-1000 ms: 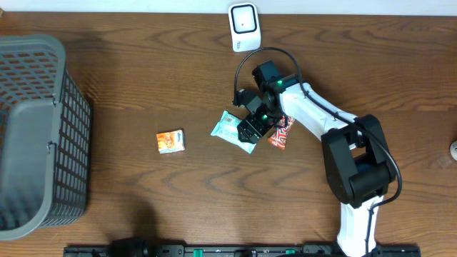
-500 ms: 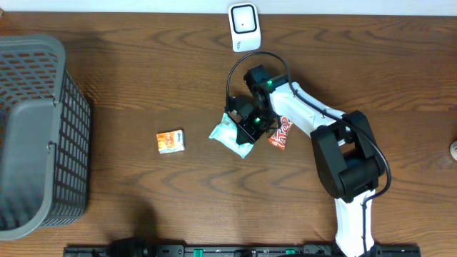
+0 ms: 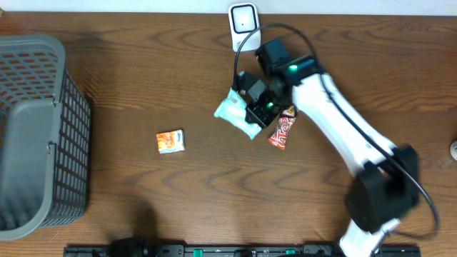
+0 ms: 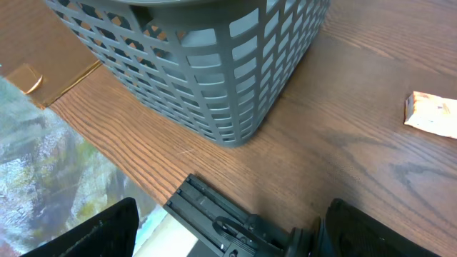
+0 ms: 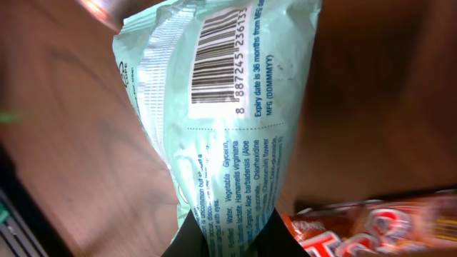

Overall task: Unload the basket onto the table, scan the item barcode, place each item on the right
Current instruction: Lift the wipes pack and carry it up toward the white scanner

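overhead shows the wooden table [image 3: 143, 207] whole: a grey basket [image 3: 71, 143] at the left edge, and the right arm [image 3: 343, 135] reaching in from the lower right toward a white scanner [image 3: 244, 27] at the far edge. the right gripper [image 3: 255, 114] is closed on the end of a mint packet [image 3: 234, 112], which is held in the air, well above the table. a red bar [image 3: 282, 130] lies just beside the gripper, and a small orange packet [image 3: 171, 141] lies well apart, between it and the basket.

only the right wrist view shows the mint packet's [image 5: 221, 128] printed side, with a barcode [image 5: 221, 57] at the end away from the dark fingers [image 5: 207, 244] pinching it; the red bar [image 5: 371, 228] shows at the lower right.

the left gripper [image 4: 228, 218] appears only in its own wrist view, high above the table near its front edge, fingers [image 4: 107, 228] spread wide with nothing between them, facing the basket [image 4: 214, 64] and the orange packet [image 4: 432, 114].
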Available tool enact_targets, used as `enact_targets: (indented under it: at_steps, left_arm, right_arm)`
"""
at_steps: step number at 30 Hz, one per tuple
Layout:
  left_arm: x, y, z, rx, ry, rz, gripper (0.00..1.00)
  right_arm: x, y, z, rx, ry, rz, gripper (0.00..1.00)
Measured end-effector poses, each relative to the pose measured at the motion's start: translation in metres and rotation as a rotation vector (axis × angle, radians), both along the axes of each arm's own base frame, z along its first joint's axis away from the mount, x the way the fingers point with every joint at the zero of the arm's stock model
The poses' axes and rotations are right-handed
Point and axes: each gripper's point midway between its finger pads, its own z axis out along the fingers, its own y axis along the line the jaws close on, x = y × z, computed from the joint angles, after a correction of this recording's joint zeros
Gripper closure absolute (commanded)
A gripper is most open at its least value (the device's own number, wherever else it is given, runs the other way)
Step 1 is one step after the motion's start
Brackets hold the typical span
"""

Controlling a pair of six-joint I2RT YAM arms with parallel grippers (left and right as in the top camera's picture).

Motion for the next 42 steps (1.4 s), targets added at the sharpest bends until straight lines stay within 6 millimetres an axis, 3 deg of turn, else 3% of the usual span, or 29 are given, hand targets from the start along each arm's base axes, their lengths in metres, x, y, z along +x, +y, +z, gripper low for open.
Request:
enact_targets:
  at_steps: [3,6,16,23,26,35,38,42]
  left_arm:
    - [0.0,0.0,0.0,0.0,0.0,0.0,0.16]
    - [0.0,0.0,0.0,0.0,0.0,0.0,0.16]
    - [0.0,0.0,0.0,0.0,0.0,0.0,0.16]
    - [0.0,0.0,0.0,0.0,0.0,0.0,0.16]
    - [0.0,0.0,0.0,0.0,0.0,0.0,0.16]
    - [0.0,0.0,0.0,0.0,0.0,0.0,0.16]
    - [0.0,0.0,0.0,0.0,0.0,0.0,0.16]
    - [0.0,0.0,0.0,0.0,0.0,0.0,0.16]
  right_arm:
    - [-0.005,0.002,0.043,0.067,-0.1,0.037,0.99]
    - [-0.015,0.0,0.068,0.099,-0.147,0.065,0.99]
    - [-0.053,-0.014,0.11,0.118,-0.211,0.132,0.99]
    - [-0.073,-0.031,0.154,0.125,-0.375,0.166,0.99]
    - [-0.078,-0.037,0.162,0.118,-0.408,0.174,0.99]
    - [-0.084,-0.043,0.158,0.08,-0.409,0.213,0.99]
    - [-0.069,-0.041,0.165,0.081,-0.464,0.174,0.99]
    - [-0.032,-0.049,0.165,0.004,-0.547,0.04,0.99]
